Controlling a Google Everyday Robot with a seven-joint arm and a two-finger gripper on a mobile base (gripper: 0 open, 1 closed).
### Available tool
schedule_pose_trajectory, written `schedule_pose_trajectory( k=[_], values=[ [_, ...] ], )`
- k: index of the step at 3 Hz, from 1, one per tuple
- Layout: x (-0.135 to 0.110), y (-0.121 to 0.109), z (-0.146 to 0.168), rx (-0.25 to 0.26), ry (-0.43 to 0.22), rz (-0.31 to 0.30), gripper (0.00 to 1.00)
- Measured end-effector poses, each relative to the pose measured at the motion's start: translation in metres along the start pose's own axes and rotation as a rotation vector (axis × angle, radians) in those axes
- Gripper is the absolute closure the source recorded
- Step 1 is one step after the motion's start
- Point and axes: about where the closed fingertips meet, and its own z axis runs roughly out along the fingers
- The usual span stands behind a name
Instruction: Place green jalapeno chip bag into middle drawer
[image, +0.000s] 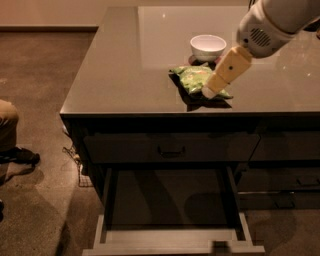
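Note:
The green jalapeno chip bag (194, 79) lies flat on the dark countertop (125, 75), just in front of a white bowl (208, 47). My gripper (210, 91), cream-coloured at the end of a white arm, reaches down from the upper right. Its tip is over the bag's right edge and hides part of it. The middle drawer (172, 241) stands pulled out below the counter, with light grey walls and rim and a dark floor. Nothing shows inside it.
A closed dark drawer front with a black loop handle (171, 150) sits above the open drawer. Narrower dark drawers (285, 180) are at the right. A person's leg (7, 122) and shoe (20, 156) are at the left on the brown floor.

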Motion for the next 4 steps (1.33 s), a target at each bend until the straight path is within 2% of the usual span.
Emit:
schedule_pose_trajectory(
  k=[1,2,4],
  values=[
    [0.0,0.0,0.001,-0.001,0.0,0.041,0.0],
    [-0.001,0.0,0.001,-0.001,0.0,0.041,0.0],
    [-0.02,0.005,0.04,-0.069,-0.085,0.088,0.0]
  ],
)
